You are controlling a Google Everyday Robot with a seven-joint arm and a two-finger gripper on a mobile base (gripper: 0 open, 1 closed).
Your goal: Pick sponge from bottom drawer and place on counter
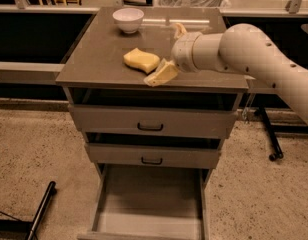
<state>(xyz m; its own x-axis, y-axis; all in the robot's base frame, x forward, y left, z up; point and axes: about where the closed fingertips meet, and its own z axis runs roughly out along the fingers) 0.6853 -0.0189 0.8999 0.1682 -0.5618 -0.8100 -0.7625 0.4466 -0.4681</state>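
Counter [94,59] w/ sponge [141,60] loose, just left of gripper [164,54], jaws spread.

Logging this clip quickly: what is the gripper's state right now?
Gripper: open, holding nothing, over the glossy grey-brown counter top, just right of the small pale-yellow sponge block lying there.

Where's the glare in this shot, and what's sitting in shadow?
Camera view: a bright streak of glare crosses the back of the counter beside the bowl; the sponge and the open gripper next to it are evenly lit; the bottom drawer darkens toward its rear.
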